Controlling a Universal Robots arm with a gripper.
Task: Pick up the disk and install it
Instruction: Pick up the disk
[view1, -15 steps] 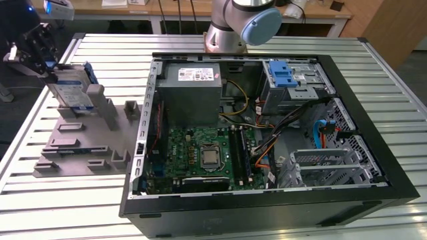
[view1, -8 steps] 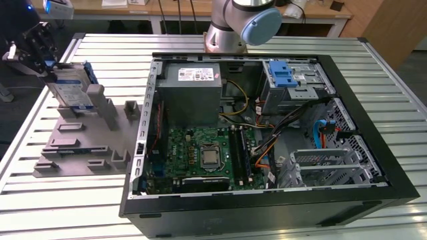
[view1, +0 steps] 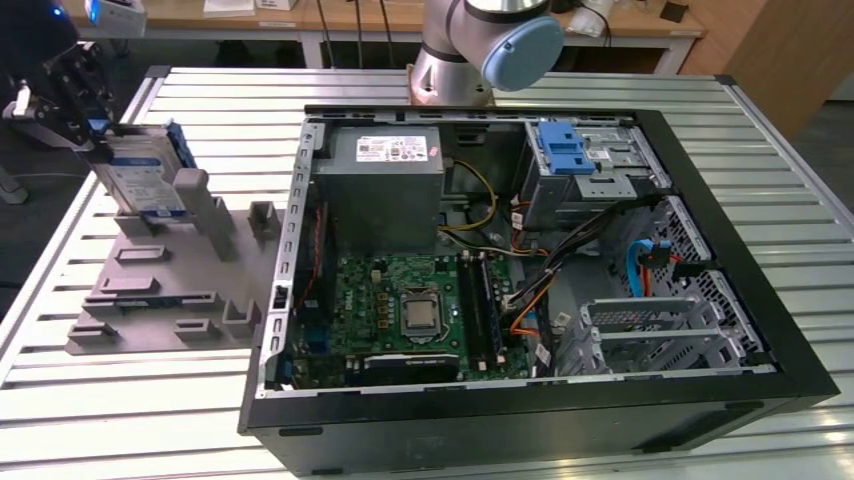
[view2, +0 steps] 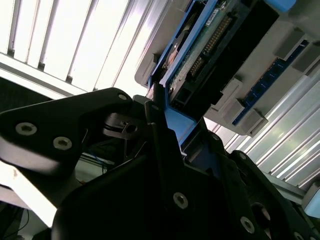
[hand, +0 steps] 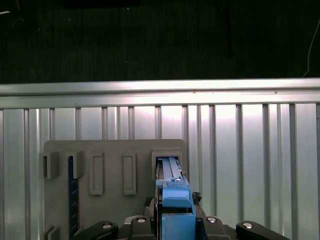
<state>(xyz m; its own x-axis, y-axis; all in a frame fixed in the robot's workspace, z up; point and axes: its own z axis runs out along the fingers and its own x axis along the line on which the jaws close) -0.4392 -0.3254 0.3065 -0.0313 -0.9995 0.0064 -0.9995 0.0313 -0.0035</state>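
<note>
The black hand (view2: 169, 115) clamps the disk (view2: 202, 50) by its blue edge; the disk juts toward the hand's one o'clock, beside a grey rack (view2: 235, 97) on the ribbed counter (view2: 75, 45).

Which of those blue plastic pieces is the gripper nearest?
The blue-framed disk, standing in the grey holder outside the computer; the blue latch and cable sit inside it.

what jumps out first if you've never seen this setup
The big open computer case takes up the middle of the exterior view, with its green motherboard laid bare. At that view's left, the tool grips the disk, which stands upright in a slot of a grey fixture on the slatted metal table.
</note>
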